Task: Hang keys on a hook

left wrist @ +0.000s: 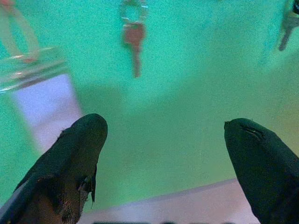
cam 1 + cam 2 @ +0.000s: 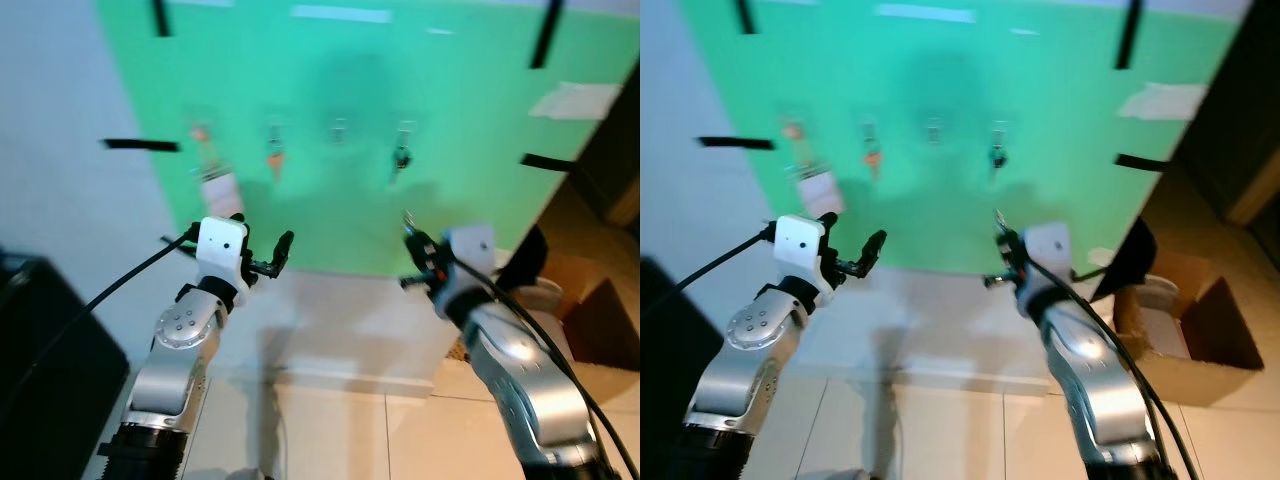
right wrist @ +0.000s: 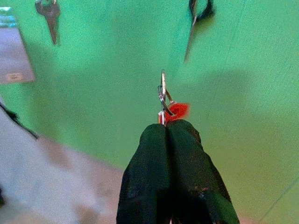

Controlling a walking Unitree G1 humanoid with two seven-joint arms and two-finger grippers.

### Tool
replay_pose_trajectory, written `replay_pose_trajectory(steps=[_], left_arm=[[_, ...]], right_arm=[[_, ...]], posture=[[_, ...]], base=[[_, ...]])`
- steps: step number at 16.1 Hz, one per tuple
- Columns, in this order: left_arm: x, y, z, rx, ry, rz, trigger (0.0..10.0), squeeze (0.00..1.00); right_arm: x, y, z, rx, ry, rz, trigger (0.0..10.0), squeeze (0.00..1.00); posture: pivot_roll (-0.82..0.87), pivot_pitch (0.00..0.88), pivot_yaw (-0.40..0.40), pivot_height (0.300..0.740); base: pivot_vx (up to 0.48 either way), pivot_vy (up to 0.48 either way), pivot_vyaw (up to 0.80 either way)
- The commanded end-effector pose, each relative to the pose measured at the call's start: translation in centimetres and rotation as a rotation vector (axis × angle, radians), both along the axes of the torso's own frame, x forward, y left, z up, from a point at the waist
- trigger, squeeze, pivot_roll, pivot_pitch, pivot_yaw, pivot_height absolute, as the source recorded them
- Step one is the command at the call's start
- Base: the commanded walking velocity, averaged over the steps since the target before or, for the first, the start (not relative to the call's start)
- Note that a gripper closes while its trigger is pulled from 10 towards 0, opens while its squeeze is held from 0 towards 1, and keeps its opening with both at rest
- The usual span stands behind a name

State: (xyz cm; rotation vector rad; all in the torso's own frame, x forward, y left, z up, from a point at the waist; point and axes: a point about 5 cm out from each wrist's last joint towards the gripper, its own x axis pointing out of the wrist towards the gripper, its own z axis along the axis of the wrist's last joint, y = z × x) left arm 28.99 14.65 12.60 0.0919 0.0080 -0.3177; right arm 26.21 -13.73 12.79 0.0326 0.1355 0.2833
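Observation:
A green board (image 2: 400, 200) on the wall carries a row of hooks. The left hook holds a white card tag (image 2: 218, 186), the second a red key (image 2: 274, 157), the fourth a black key (image 2: 401, 157). The third hook (image 2: 338, 129) is bare. My right gripper (image 3: 167, 127) is shut on a key ring (image 3: 162, 93) with a red tag (image 3: 177, 109), held up in front of the board, below the black key (image 3: 198, 14). My left gripper (image 1: 163, 126) is open with nothing in it, raised below the card tag (image 1: 44, 98) and the red key (image 1: 134, 39).
The white wall (image 2: 340, 330) runs on below the board to the floor. An open cardboard box (image 2: 1200, 330) stands on the floor at the right. A black object (image 2: 40, 360) sits at the left. Black tape strips (image 2: 140, 145) hold the board's edges.

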Motion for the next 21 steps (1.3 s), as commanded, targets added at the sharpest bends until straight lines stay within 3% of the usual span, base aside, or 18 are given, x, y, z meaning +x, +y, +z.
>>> replay_pose_trajectory(steps=[1,3,5,9,10,13,15,16,21], left_arm=[[0.0,0.4,0.3,0.009,-0.002,-0.006,10.0,0.00],[0.2,0.6,0.1,0.027,0.006,-0.029,10.0,0.00],[0.5,0.0,0.3,0.049,0.004,-0.071,10.0,0.00],[0.5,-0.3,0.2,0.054,0.010,-0.092,10.0,0.00],[0.4,-0.4,0.2,0.054,0.015,-0.101,10.0,0.00],[0.1,-0.2,0.1,0.060,0.022,-0.103,10.0,0.00],[-0.1,-0.3,0.3,0.060,0.010,-0.112,10.0,0.00],[-0.4,-0.5,0.5,0.030,0.000,-0.140,10.0,0.00],[-1.3,-1.6,1.2,0.028,0.004,-0.358,10.0,0.00]], right_arm=[[-0.3,0.2,0.2,0.113,0.026,-0.017,10.0,0.00],[-0.3,0.5,-0.2,0.056,0.025,-0.018,10.0,0.00],[-0.1,-0.2,-0.1,0.093,0.013,-0.119,10.0,0.00],[0.4,0.3,0.2,0.149,0.020,-0.091,10.0,0.00],[0.5,0.6,0.6,0.169,0.007,-0.059,10.0,0.00],[0.7,0.9,0.8,0.095,-0.008,0.011,10.0,0.00],[0.6,0.8,0.9,0.113,-0.008,0.047,10.0,0.00],[0.4,0.7,1.2,0.168,-0.007,0.084,10.0,0.00],[-0.6,0.7,2.8,0.166,-0.052,0.311,10.0,0.00]], posture=[[-0.06,0.000,-0.040,0.740],[-0.11,0.000,-0.009,0.740],[-0.13,0.000,0.013,0.740],[-0.13,0.000,0.017,0.740],[-0.11,0.000,0.006,0.740],[-0.09,0.000,-0.012,0.740],[-0.09,0.000,-0.015,0.740],[-0.09,0.000,-0.016,0.740],[-0.09,0.000,-0.034,0.740]], base=[[0.000,0.000,0.00],[0.285,0.000,0.00],[0.311,0.000,0.80],[0.341,0.000,0.20],[0.371,0.000,0.00],[0.374,0.000,0.45],[0.330,0.000,0.77],[0.000,0.000,0.00],[0.000,0.000,0.00]])
